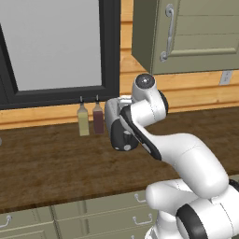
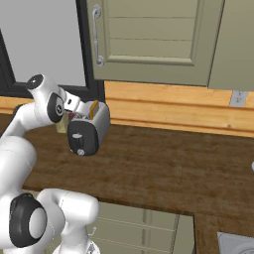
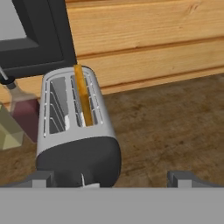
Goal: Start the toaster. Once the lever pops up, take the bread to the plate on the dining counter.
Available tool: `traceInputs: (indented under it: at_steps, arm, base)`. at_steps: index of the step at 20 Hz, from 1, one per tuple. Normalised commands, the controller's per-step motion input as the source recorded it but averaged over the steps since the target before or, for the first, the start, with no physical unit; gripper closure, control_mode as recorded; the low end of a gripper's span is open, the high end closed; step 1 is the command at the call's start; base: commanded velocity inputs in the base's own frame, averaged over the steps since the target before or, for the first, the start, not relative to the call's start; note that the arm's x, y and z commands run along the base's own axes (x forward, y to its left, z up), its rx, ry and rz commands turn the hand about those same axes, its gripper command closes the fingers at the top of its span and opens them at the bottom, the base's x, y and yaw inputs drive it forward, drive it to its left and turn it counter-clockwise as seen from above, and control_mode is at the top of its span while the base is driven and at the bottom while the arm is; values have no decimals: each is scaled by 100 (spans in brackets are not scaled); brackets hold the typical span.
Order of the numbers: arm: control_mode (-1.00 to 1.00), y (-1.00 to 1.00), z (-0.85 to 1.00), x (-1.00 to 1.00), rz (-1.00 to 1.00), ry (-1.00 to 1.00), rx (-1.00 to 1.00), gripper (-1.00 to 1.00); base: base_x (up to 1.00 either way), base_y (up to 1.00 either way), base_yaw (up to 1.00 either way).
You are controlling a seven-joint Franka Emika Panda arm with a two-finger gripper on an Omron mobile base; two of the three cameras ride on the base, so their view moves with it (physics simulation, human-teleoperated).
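Observation:
The silver toaster (image 3: 72, 131) stands on the dark wood worktop (image 2: 163, 168) by the wall, its black end panel turned toward my hand. A golden bread (image 3: 82, 94) slice stands upright in its right slot, sticking out of the top, also seen as bread (image 2: 94, 108). The lever (image 3: 82, 178) is a slim pale tab low on the end panel. My gripper (image 3: 113, 180) hovers just in front of and above that panel, open wide, its fingertips (image 3: 41, 179) apart with nothing between them. The arm covers part of the toaster (image 1: 122, 137) in the left base view. The plate and the dining counter are out of view.
Two slim bottles (image 1: 83, 120) (image 1: 98, 118) stand against the wall just left of the toaster. A black window frame (image 1: 109, 46) and an olive wall cabinet (image 2: 149, 39) hang above. Olive drawers (image 1: 98, 217) run under the worktop's front edge.

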Motion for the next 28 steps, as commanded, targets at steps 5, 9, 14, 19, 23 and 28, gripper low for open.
traceInputs:
  at_steps: [5,9,14,19,23,28]
  arm:
    - [-100,27,0,-7,1,0,2,-100]
    - [-100,15,-4,30,0,0,2,-100]
    - [-100,2,-14,39,0,0,0,-100]
    - [-100,0,-28,42,0,2,0,-100]
    - [-100,0,-37,38,0,3,0,-100]
    - [-100,0,-29,41,0,4,0,-100]
  base:
    - [0,0,0]
    - [0,0,0]
    - [0,0,0]
    - [0,0,0]
    - [0,0,0]
    - [0,0,0]
